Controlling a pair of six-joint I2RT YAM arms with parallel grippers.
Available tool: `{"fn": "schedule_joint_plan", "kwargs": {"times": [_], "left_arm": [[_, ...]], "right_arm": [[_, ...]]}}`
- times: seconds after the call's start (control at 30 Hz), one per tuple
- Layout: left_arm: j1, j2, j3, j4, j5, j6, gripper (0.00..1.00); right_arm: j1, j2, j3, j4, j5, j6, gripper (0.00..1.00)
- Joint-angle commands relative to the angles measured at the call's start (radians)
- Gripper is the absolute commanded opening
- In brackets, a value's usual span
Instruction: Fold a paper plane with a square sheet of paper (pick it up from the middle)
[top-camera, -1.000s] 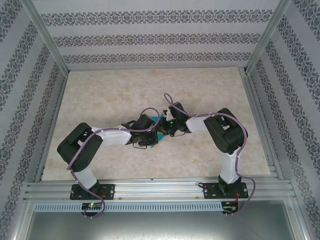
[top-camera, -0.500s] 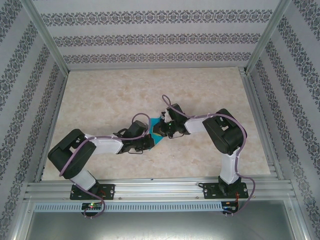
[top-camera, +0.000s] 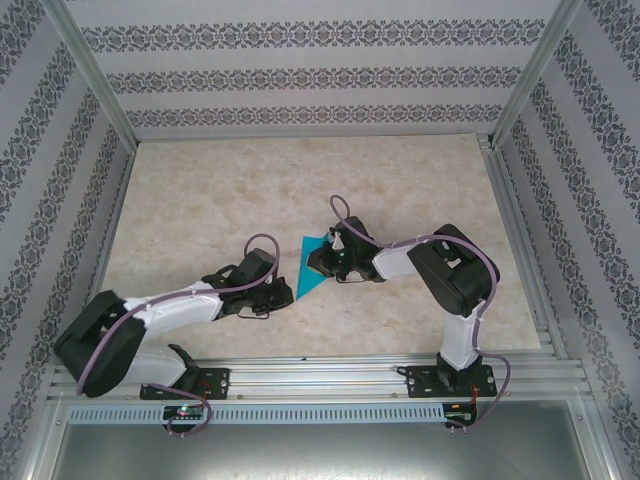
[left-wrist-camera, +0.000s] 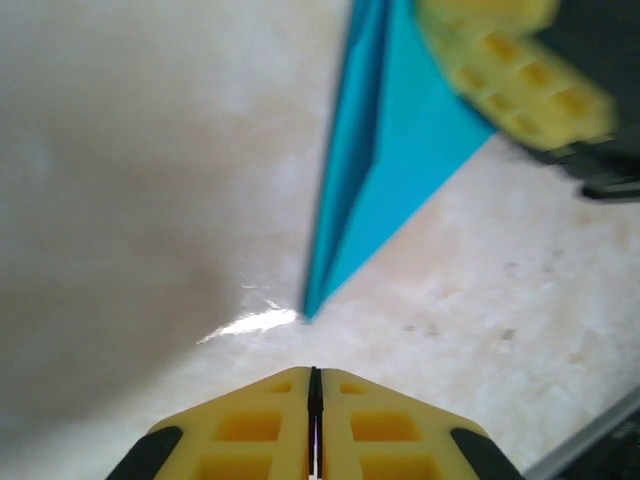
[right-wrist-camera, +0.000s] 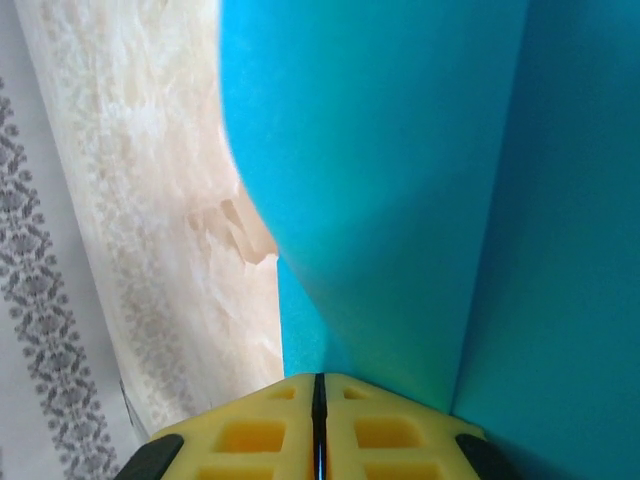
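The square sheet of paper is folded into a teal-blue pointed wedge with a centre crease, the paper plane. My right gripper is shut on its wide end. In the right wrist view the paper plane rises straight out of the closed right gripper. My left gripper sits just left of the narrow tip, apart from it. In the left wrist view the left gripper is shut with nothing between its pads. There the paper plane points down toward it, with the right gripper's fingers on the top corner.
The marble-patterned table lies open on all sides of the arms. Patterned walls and an aluminium frame close it in. Both arms reach toward the middle, their wrists close together.
My left arm has drawn back to the left and toward the near edge, coming off the paper. The right gripper keeps its hold and has barely moved; more of the wedge shows.
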Motion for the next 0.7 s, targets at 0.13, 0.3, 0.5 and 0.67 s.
{"fn": "schedule_joint_plan", "kwargs": {"times": [0.13, 0.3, 0.5, 0.67], "left_arm": [[0.004, 0.070, 0.127, 0.024, 0.003, 0.021, 0.13], [0.007, 0.209, 0.163, 0.109, 0.014, 0.013, 0.11], [0.013, 0.315, 0.169, 0.117, -0.050, 0.019, 0.11], [0.013, 0.356, 0.121, 0.104, -0.073, -0.010, 0.07]], "right_arm": [[0.040, -0.002, -0.093, -0.091, 0.152, 0.116, 0.12], [0.043, -0.011, -0.091, -0.094, 0.151, 0.113, 0.12], [0.045, -0.010, -0.075, -0.092, 0.136, 0.104, 0.12], [0.042, -0.030, -0.068, -0.110, 0.139, 0.084, 0.13]]}}
